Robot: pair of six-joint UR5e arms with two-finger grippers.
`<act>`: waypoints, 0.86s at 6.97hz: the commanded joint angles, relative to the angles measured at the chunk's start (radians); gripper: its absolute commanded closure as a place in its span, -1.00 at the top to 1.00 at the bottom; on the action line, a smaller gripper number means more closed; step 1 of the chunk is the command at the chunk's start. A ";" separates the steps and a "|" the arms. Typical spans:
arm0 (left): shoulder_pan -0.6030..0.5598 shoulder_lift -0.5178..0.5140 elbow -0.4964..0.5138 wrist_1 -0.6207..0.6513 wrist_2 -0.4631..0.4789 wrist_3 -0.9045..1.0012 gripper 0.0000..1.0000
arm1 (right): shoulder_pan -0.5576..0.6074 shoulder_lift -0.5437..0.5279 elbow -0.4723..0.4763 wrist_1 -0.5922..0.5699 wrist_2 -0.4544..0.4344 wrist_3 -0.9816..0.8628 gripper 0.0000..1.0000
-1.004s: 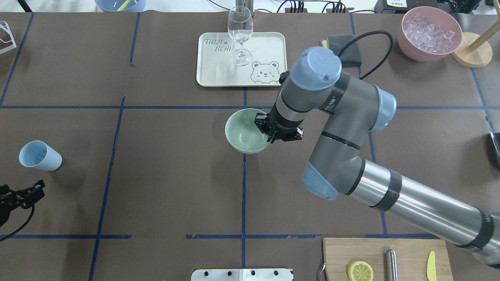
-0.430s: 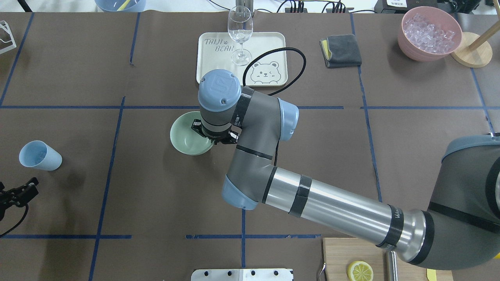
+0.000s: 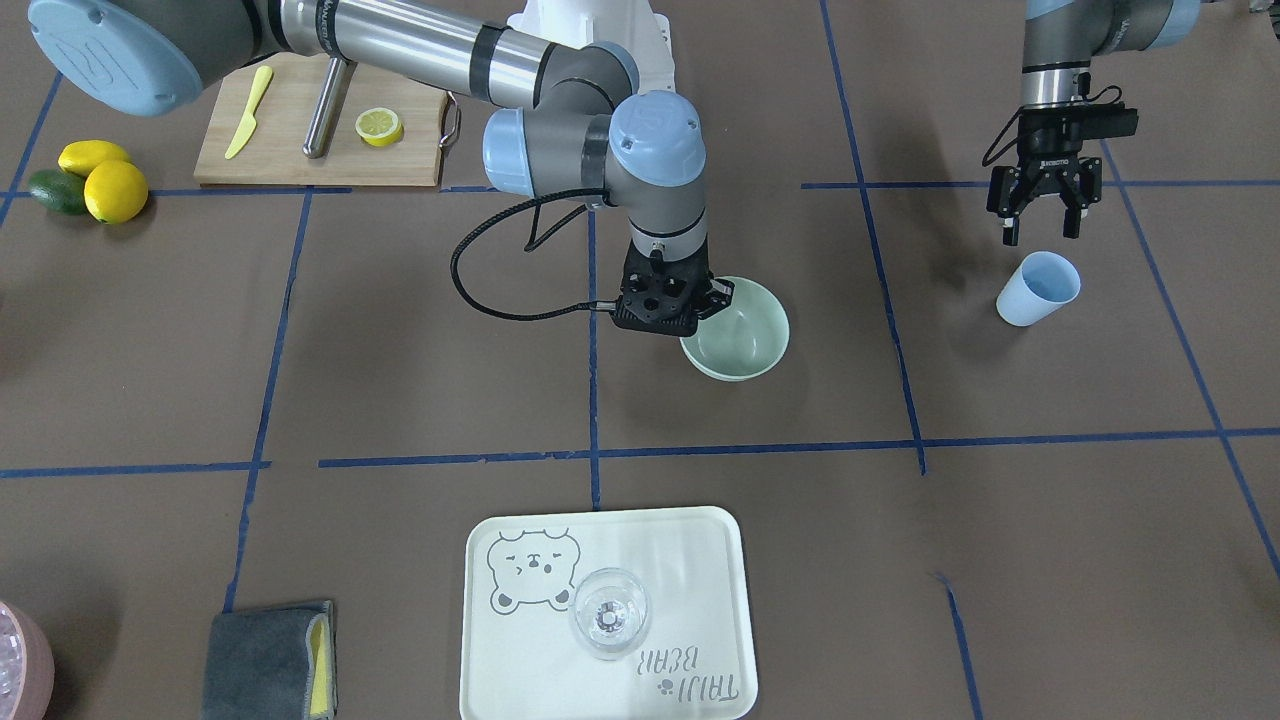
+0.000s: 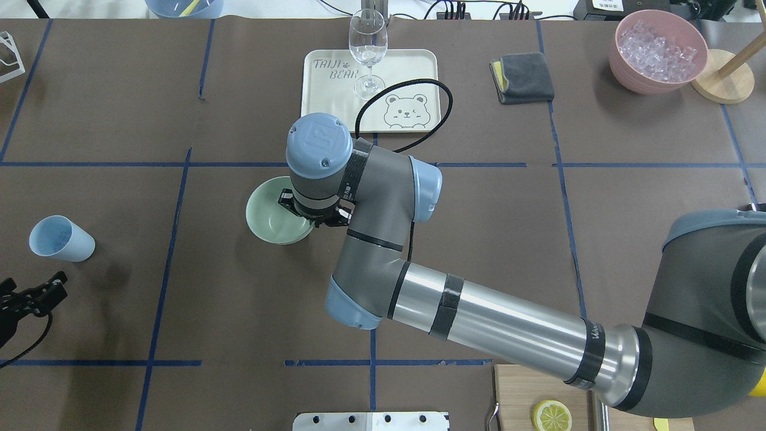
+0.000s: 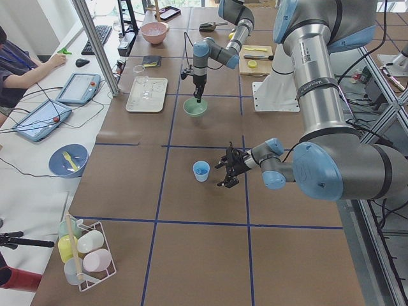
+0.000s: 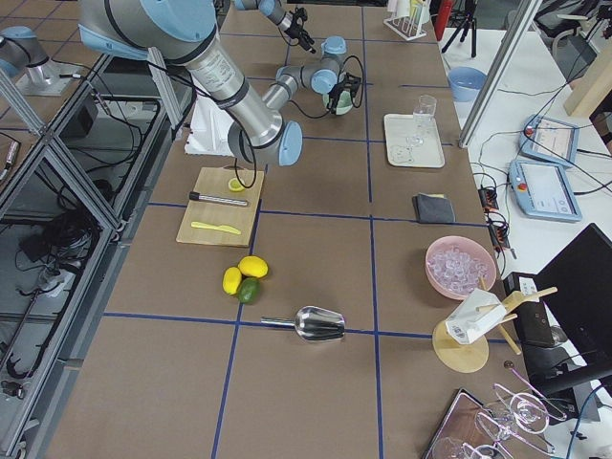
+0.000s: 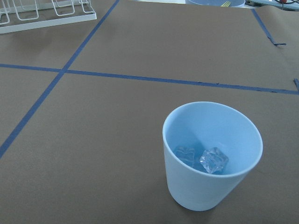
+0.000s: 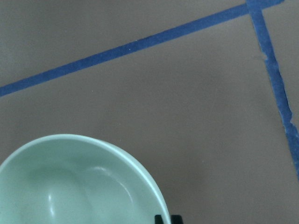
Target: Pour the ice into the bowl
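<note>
Bowl (image 4: 269, 220) shifted left, rim pinched by right pincer (image 3: 703, 303); left pincer (image 3: 1040, 228) gapes; tray (image 4: 420, 63) reads "TAIJI BEAR".

I'm watching the round mint-green bowl (image 4: 266, 216) sitting at three o'clock of the pale blue plastic cup (image 4: 61, 239), which is holding the clear ice cubes (image 7: 214, 160).

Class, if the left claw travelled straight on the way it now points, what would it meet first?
Most likely the round pale blue cup holding clear ice cubes, though depth is unclear.

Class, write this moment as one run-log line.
right hand: gripping bowl rim | bowl: empty | left hand: open, clear of cup | cup: upright, ice inside
</note>
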 commanded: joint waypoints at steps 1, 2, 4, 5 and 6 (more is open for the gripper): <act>0.000 -0.034 0.027 0.001 0.012 0.002 0.98 | -0.010 0.002 -0.004 0.001 -0.008 0.033 1.00; 0.000 -0.042 0.029 0.003 0.012 0.005 0.98 | -0.010 0.008 -0.004 0.001 -0.009 0.043 1.00; -0.001 -0.074 0.053 0.006 0.015 0.011 0.98 | -0.007 0.019 0.005 -0.002 0.001 0.043 1.00; -0.001 -0.082 0.060 0.006 0.027 0.011 0.98 | 0.002 0.017 0.016 -0.007 0.004 0.041 1.00; -0.001 -0.083 0.063 0.006 0.056 0.011 0.96 | 0.010 0.014 0.026 -0.011 0.010 0.040 1.00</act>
